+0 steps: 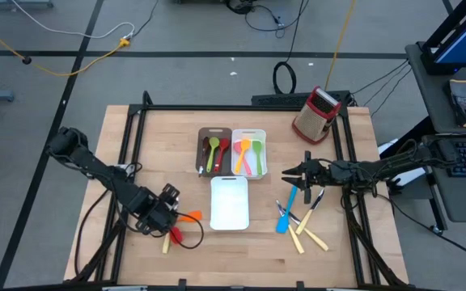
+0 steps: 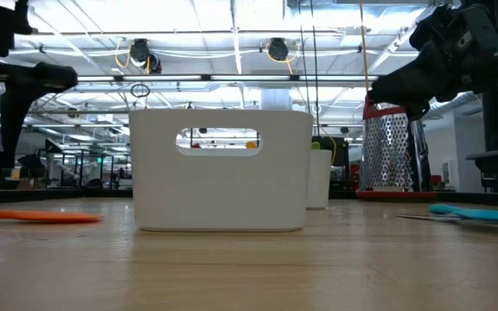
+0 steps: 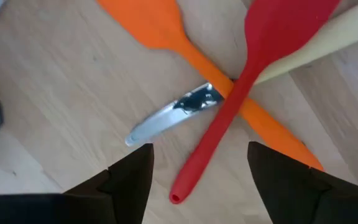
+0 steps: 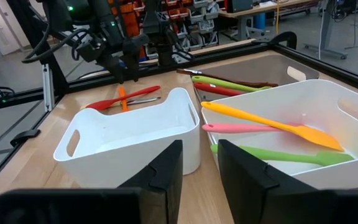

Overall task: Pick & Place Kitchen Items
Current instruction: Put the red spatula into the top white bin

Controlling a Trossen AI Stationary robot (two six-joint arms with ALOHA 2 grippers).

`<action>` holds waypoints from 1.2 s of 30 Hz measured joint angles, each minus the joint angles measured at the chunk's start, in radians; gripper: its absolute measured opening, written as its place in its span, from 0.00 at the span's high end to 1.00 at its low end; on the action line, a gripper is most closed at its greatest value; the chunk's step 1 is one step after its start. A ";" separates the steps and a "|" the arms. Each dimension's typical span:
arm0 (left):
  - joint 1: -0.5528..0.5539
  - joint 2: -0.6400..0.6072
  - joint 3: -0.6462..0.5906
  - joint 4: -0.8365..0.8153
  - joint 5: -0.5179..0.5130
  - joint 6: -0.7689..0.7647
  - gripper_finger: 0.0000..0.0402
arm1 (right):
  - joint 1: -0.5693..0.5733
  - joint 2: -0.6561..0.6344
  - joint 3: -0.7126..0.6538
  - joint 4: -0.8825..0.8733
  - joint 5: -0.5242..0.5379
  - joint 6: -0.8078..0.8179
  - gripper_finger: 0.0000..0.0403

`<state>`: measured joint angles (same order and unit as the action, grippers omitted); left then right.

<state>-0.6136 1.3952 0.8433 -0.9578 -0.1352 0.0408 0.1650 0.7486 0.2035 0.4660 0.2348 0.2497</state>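
Observation:
An orange spatula (image 3: 160, 25), a red spatula (image 3: 253, 62) and a metal knife (image 3: 173, 115) with a cream handle lie crossed on the table at the near left. My left gripper (image 3: 197, 168) hovers open over them, its fingers on either side of the red spatula's handle end; it also shows in the high view (image 1: 171, 220). My right gripper (image 1: 286, 172) is open by a narrow gap and empty, raised beside the white tray (image 1: 259, 132). A blue spatula (image 1: 284, 214) and cream-handled knives (image 1: 310, 236) lie at the near right.
A dark-brown tray (image 1: 203, 133) holds red, green and brown utensils; the white tray holds orange, pink and green ones (image 4: 272, 127). A white bin (image 1: 230, 202) stands mid-table with nothing in it. A red-and-metal grater (image 1: 314, 113) stands at the far right. A black frame rims the table.

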 joint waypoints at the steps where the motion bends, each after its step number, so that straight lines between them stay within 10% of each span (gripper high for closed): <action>1: 0.000 0.000 0.000 0.001 0.001 0.005 0.34 | 0.000 0.000 0.000 0.000 0.000 0.000 0.77; 36: 0.006 -0.003 -0.236 0.272 0.056 0.093 0.34 | 0.000 0.000 0.000 0.000 0.000 0.000 0.77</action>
<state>-0.6071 1.3922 0.6070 -0.6859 -0.0788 0.1337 0.1650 0.7485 0.2035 0.4662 0.2348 0.2493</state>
